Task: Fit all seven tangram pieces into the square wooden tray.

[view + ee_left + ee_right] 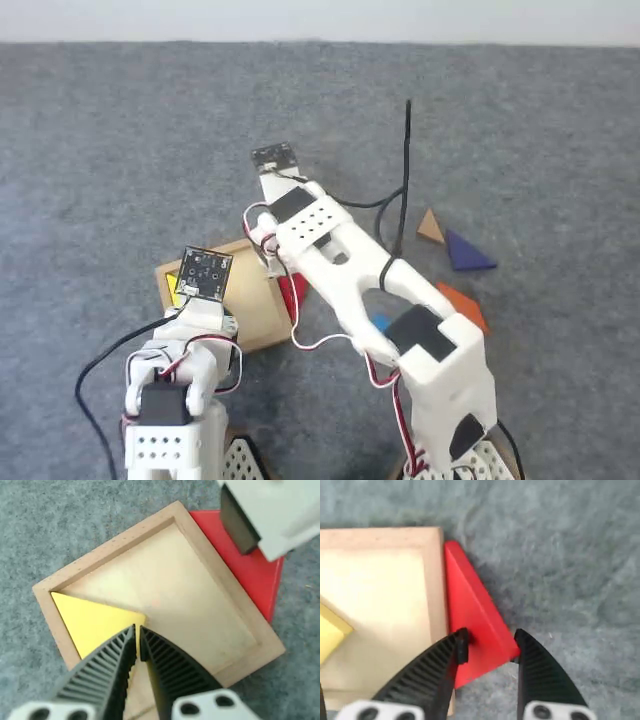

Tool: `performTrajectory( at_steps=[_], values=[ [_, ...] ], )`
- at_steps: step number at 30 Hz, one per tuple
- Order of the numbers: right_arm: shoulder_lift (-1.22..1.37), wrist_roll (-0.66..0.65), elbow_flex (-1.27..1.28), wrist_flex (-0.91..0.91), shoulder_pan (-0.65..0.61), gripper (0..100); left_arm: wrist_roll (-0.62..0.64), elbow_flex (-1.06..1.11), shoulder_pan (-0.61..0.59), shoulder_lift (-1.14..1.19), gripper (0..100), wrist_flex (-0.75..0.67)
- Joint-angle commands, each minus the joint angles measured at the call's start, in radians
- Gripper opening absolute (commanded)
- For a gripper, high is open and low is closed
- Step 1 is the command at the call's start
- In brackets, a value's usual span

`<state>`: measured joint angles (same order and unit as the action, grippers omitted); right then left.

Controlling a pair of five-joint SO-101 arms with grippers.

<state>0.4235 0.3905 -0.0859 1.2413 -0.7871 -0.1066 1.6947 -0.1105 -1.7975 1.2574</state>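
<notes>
The square wooden tray holds a yellow triangle tucked into one corner. My left gripper hangs shut just above that triangle's tip with nothing in it. A large red triangle lies outside the tray, flush against its wall. My right gripper straddles this piece at one corner, one finger on each side. In the high view the red triangle peeks out under the right arm, beside the tray.
On the grey carpet to the right lie a brown triangle, a dark blue triangle, an orange piece and a small blue piece. A black cable trails behind the right arm.
</notes>
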Motion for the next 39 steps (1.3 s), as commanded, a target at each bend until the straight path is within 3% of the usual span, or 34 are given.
performTrajectory(
  at_steps=[1,15,24,29,39],
  values=[
    [-0.108,0.008,-0.005,0.018,-0.044,14.6,0.008,-0.012,-0.002,-0.018,1,0.005],
    [-0.104,0.008,-0.011,-0.016,-0.073,16.5,0.008,-0.012,-0.003,-0.018,1,0.005],
    [0.048,-0.029,-0.011,-0.027,-0.041,0.6,0.008,-0.012,-0.003,-0.018,1,0.005],
    [0.070,-0.049,-0.012,-0.027,0.031,0.6,0.008,-0.012,-0.003,-0.018,1,0.005],
    [-0.159,-0.054,-0.005,0.047,0.090,0.6,0.008,-0.012,-0.003,-0.018,1,0.005]
  ],
)
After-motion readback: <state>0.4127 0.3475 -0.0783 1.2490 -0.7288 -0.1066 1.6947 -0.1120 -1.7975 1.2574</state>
